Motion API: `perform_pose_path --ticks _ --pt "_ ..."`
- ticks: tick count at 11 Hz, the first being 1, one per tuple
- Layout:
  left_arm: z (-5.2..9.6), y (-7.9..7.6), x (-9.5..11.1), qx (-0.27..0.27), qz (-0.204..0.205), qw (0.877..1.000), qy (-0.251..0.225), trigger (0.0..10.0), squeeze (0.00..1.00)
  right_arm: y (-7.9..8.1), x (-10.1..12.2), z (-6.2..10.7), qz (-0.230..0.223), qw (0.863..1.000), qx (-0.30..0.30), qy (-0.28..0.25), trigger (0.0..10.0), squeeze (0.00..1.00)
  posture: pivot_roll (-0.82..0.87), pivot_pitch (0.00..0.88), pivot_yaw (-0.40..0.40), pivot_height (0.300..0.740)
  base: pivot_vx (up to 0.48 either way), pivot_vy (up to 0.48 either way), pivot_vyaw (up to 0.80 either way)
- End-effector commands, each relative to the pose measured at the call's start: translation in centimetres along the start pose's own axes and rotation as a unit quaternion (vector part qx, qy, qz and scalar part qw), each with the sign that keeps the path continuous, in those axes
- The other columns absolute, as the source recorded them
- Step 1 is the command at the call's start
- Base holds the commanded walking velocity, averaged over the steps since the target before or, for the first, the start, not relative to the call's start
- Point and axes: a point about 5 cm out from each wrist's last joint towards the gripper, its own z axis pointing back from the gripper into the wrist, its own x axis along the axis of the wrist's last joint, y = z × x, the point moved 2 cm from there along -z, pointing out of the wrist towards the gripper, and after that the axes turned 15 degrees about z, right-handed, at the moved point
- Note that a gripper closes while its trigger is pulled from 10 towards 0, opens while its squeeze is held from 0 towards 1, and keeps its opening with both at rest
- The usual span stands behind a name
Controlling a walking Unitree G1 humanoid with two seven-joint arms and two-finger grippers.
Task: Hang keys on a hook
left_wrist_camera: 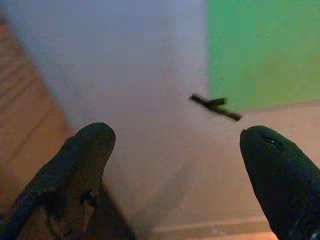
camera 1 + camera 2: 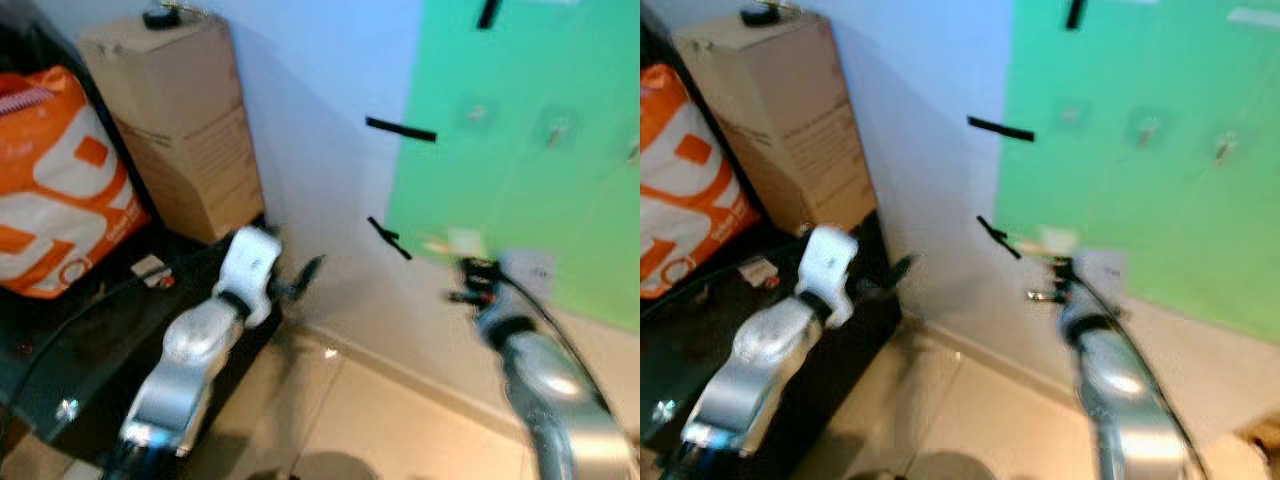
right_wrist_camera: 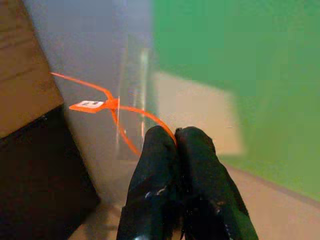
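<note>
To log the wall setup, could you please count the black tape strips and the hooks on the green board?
Black tape strips: 3
Hooks on the green board, though blurred: 3
Total: 6

No legible text; print on cardboard box (image 2: pixel 190 130) & orange bag (image 2: pixel 60 190) too blurred.

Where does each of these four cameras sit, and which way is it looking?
Left eye view: on the head, looking down at the wall, green panel, cardboard box; both silver arms show.
Right eye view: beside it, same scene shared.
Left wrist view: along the open left gripper toward the wall and panel.
Right wrist view: along the right gripper, shut on an orange loop; shares the panel.
</note>
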Motion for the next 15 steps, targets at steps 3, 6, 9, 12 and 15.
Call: perform_pose_path --ticks 3,6,9,12,15 --pt "1.3 0.2 -0.2 0.069 0.012 0.997 -0.021 10.0 0.00 0.4 0.4 -1.0 0.033 0.999 0.036 0.005 10.0 0.00 -0.06 0.003 -0.081 0.740 0.000 0.000 0.00" --pt "1.4 -0.3 0.2 0.069 -0.003 0.997 -0.032 10.0 0.00 -0.3 1.1 -2.1 0.066 0.997 0.045 0.021 10.0 0.00 -0.06 0.022 -0.214 0.740 0.000 0.000 0.00" --pt "1.1 0.5 1.8 0.094 0.007 0.994 -0.054 10.0 0.00 0.3 1.6 -1.8 0.046 0.998 0.046 0.011 10.0 0.00 -0.07 0.024 -0.143 0.740 0.000 0.000 0.00" --pt "1.8 1.5 0.4 0.113 0.007 0.993 -0.030 10.0 0.00 0.9 -0.8 -2.3 0.019 0.998 0.046 0.023 10.0 0.00 -0.05 0.010 -0.024 0.740 0.000 0.000 0.00" --pt "1.1 1.0 0.8 0.087 0.003 0.996 -0.033 10.0 0.00 1.0 -0.7 -2.3 0.016 0.999 0.039 0.003 10.0 0.00 -0.06 0.004 0.014 0.740 0.331 0.000 0.00"
